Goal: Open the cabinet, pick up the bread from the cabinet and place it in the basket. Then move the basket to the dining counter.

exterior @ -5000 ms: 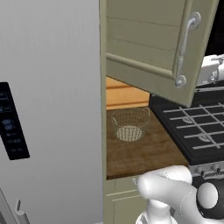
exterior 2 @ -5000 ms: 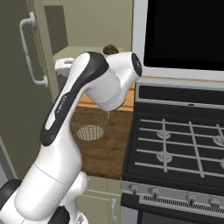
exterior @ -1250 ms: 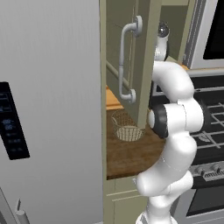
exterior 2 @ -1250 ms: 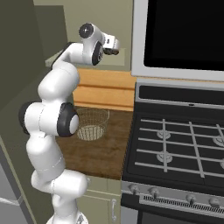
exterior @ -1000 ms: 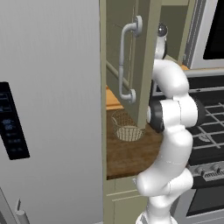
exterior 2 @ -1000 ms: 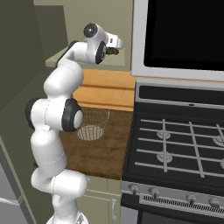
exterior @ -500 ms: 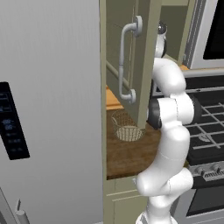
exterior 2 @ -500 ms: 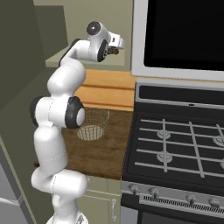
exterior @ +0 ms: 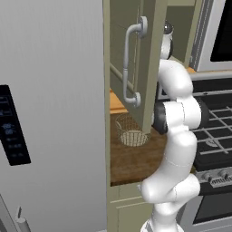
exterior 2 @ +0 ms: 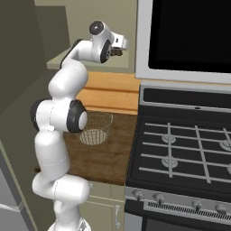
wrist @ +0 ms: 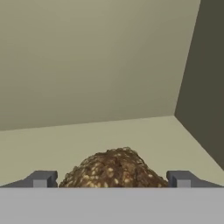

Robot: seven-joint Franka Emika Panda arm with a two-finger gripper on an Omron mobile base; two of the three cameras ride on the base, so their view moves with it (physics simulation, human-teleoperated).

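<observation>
Fridge [exterior: 50,90]: big flat grey front at the left of the left base view, dark control panel low on it.
Stove [exterior 2: 180,153]: black cooktop with grates at the right, knobs along the front edge.
Cabinet [exterior: 152,63]: sage-green door swung wide open, curved silver handle on its face; pale shelf floor and back wall visible in the hand view.
Worktop [exterior 2: 106,155]: mid-brown wood, between fridge and stove, below the cabinet.
Arm: raised tall from the base, reaching up into the open cabinet.
Basket [exterior 2: 94,127]: pale wire mesh, upright on the worktop, nothing in it — well below the gripper.
Gripper [wrist: 111,178]: jaws spread wide, one dark fingertip on either side of the bread, not closed on it.
Bread [wrist: 114,169]: brown, seeded lump on the cabinet shelf, between the two fingertips — contact cannot be told.
</observation>
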